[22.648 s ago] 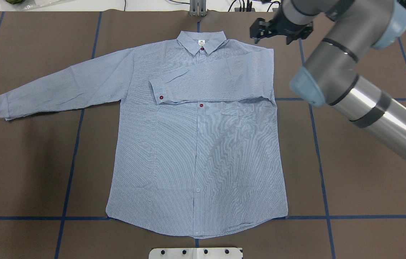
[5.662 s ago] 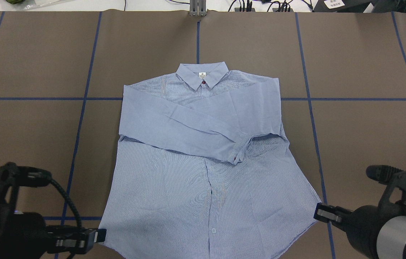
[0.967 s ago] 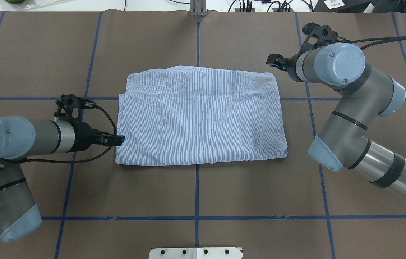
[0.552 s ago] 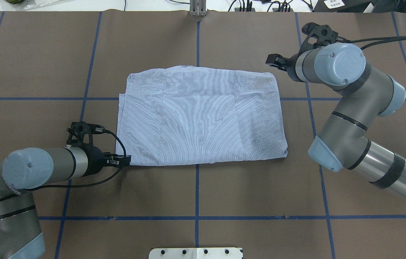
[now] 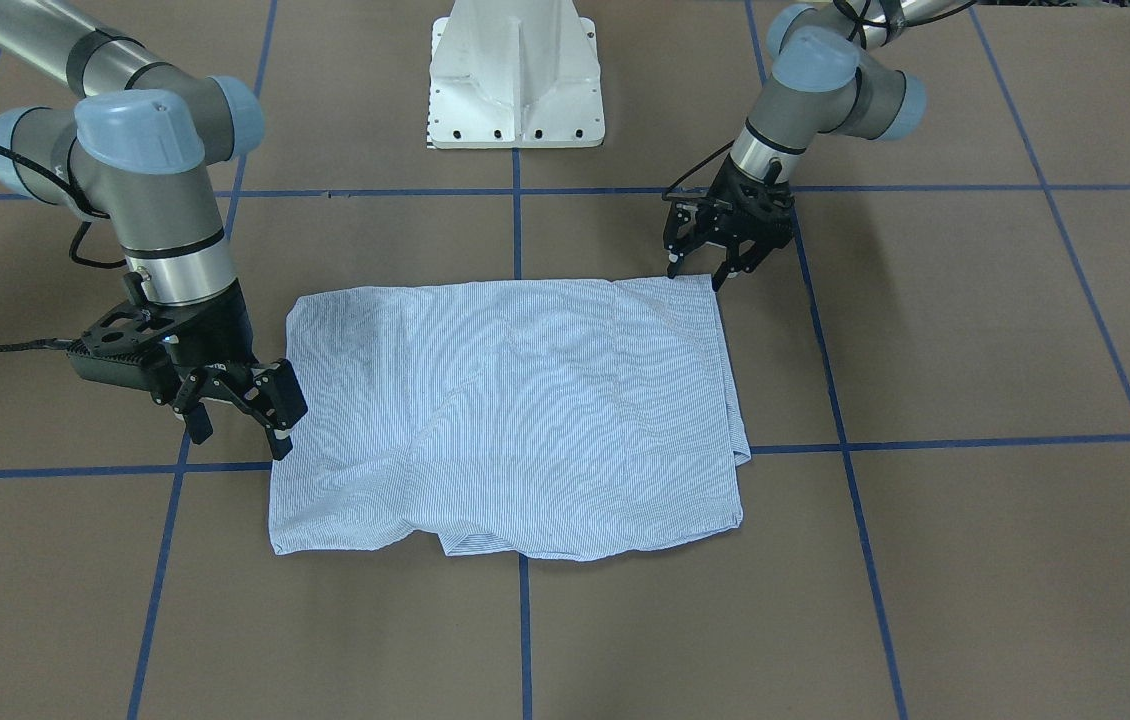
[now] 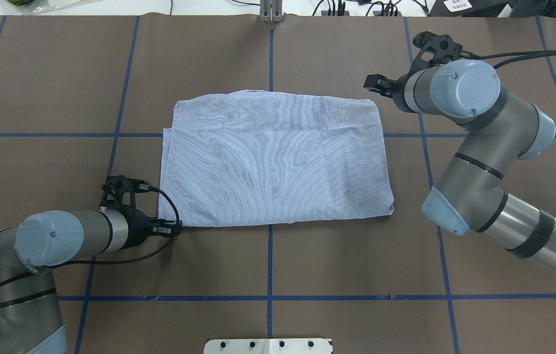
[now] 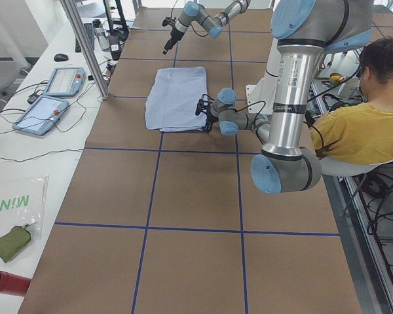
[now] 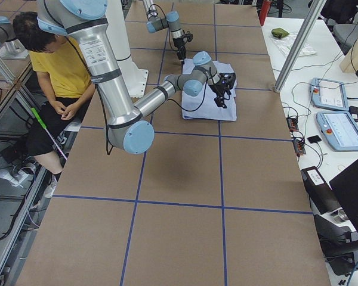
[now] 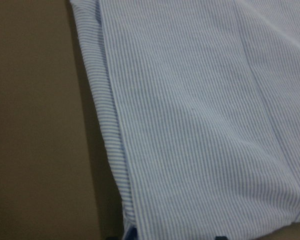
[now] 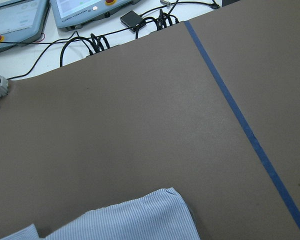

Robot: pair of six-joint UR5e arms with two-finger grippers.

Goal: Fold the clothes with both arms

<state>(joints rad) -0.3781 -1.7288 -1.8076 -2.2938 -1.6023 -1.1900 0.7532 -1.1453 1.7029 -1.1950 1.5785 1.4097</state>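
left gripper (image 5: 695, 279) slid to corner of shirt (image 5: 515, 410), folded rect.

A: What kind of place is this?

B: A robotics lab. Two grey robot arms (image 6: 475, 162) rise from a white pedestal (image 5: 517, 75) at a wide table (image 6: 347, 255) papered brown and gridded with blue tape (image 6: 269, 260). Control tablets (image 7: 44, 112), cables (image 10: 90, 47) and aluminium posts (image 7: 85, 49) line a white bench (image 7: 13, 176). A person (image 7: 367, 124) sits nearby.

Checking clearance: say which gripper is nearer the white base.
Left. The left gripper hangs by the shirt, at its corner nearest the white base; the right gripper is off its far end.
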